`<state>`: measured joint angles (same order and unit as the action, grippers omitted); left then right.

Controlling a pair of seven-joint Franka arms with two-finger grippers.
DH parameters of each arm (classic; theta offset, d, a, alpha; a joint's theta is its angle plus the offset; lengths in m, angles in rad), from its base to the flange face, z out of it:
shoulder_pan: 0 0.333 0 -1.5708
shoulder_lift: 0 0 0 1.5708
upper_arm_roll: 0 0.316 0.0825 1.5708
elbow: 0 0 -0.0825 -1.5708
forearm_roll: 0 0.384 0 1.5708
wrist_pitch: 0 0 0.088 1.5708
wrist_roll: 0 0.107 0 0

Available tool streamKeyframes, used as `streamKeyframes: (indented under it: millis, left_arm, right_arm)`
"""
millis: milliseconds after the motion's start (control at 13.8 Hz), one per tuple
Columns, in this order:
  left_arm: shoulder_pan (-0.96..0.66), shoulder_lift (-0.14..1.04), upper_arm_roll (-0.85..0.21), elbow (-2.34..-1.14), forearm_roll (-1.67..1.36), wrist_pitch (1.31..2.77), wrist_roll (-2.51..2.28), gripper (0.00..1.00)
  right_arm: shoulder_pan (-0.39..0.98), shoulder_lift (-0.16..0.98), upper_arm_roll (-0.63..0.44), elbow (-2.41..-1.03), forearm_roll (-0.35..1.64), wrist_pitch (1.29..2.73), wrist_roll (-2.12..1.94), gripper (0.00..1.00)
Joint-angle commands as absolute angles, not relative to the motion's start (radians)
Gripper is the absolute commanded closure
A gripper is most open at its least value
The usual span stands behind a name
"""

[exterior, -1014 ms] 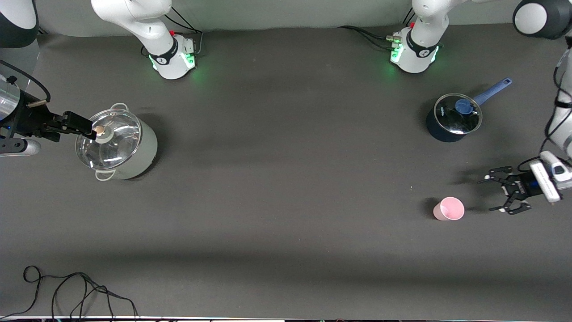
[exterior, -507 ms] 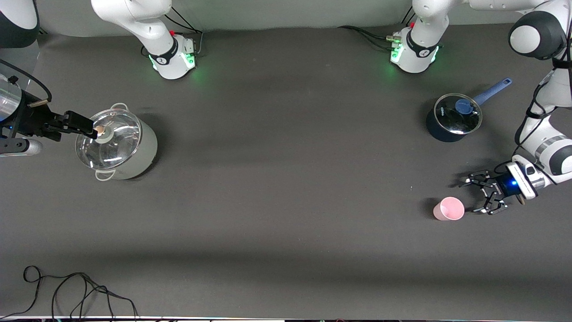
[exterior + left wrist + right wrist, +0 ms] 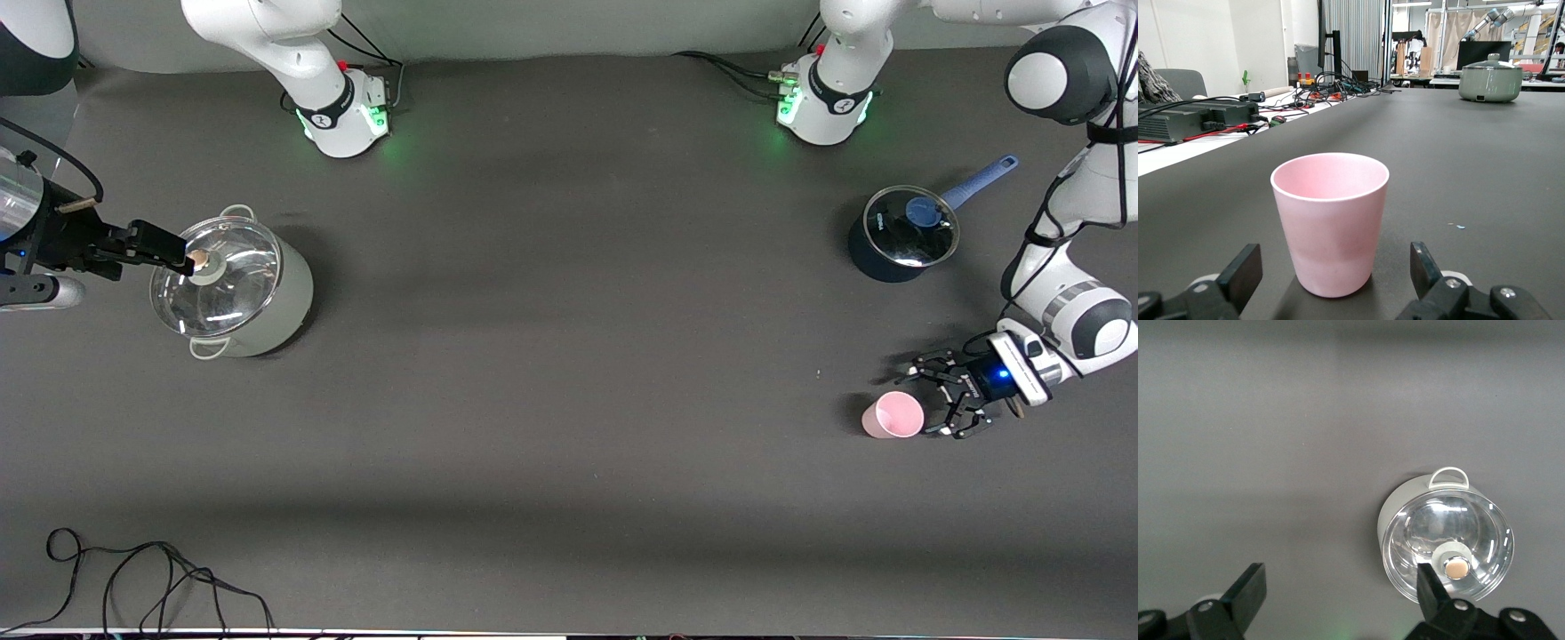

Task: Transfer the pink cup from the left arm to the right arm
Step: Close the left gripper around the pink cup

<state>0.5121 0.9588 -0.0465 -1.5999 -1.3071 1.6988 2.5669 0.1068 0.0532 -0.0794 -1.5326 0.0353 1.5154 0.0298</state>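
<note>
Fingers spread wide, the left gripper (image 3: 944,399) sits low beside the upright pink cup (image 3: 893,415), lined up to clasp it; the right gripper (image 3: 1338,603), also wide, waits above the steel pot (image 3: 233,287).

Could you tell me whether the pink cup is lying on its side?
No, the pink cup stands upright on the table, open rim up.

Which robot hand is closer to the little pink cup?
The left gripper, open, is right beside the pink cup, not yet touching. The right gripper waits over the grey pot at the table's right-arm end.
</note>
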Motion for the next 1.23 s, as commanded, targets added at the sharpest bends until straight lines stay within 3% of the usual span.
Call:
streamKeyframes:
  millis: [0, 942, 1014, 1159]
  left_arm:
    - [0.499, 0.968, -0.048, -1.597, -1.328, 1.727, 2.623, 0.01]
    - [0.457, 0.973, -0.1, -1.617, -1.345, 1.856, 2.654, 0.03]
    - [0.457, 0.973, -0.101, -1.621, -1.345, 1.862, 2.654, 0.1]
    - [0.457, 0.973, -0.103, -1.623, -1.356, 1.864, 2.654, 0.34]
  right_arm:
    - [0.109, 0.044, -0.081, -1.54, 0.046, 1.516, 0.02, 0.0]
    - [0.109, 0.044, -0.081, -1.54, 0.046, 1.516, 0.018, 0.0]
    - [0.109, 0.044, -0.081, -1.54, 0.046, 1.516, 0.018, 0.0]
    - [0.109, 0.044, -0.081, -1.54, 0.046, 1.516, 0.018, 0.0]
